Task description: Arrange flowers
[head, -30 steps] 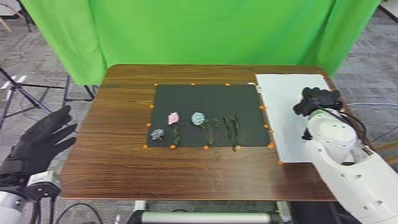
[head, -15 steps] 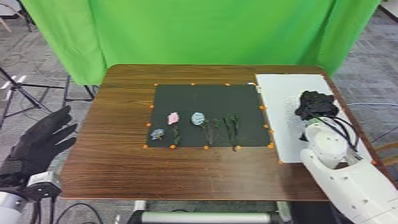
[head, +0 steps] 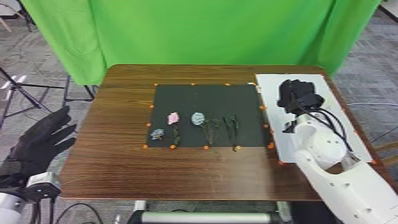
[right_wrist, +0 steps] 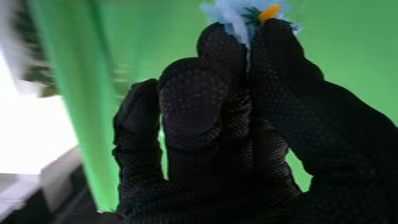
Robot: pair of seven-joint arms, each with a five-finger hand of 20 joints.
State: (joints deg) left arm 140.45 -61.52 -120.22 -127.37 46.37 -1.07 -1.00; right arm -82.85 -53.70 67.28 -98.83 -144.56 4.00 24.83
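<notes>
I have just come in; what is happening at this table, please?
The robot's right hand is over the white board, with a light-blue flower pinched in its fingers. A pink flower, a larger bluish flower, a small bluish flower and green stems lie on the dark mat. The left hand is open, beside the table.

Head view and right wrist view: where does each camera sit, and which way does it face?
Head view: on the robot's head, facing forward and down at the table; left hand and right hand show.
Right wrist view: on the right wrist, facing along that hand's fingers, which pinch a blue flower.
Shared: right hand, green curtain.
</notes>
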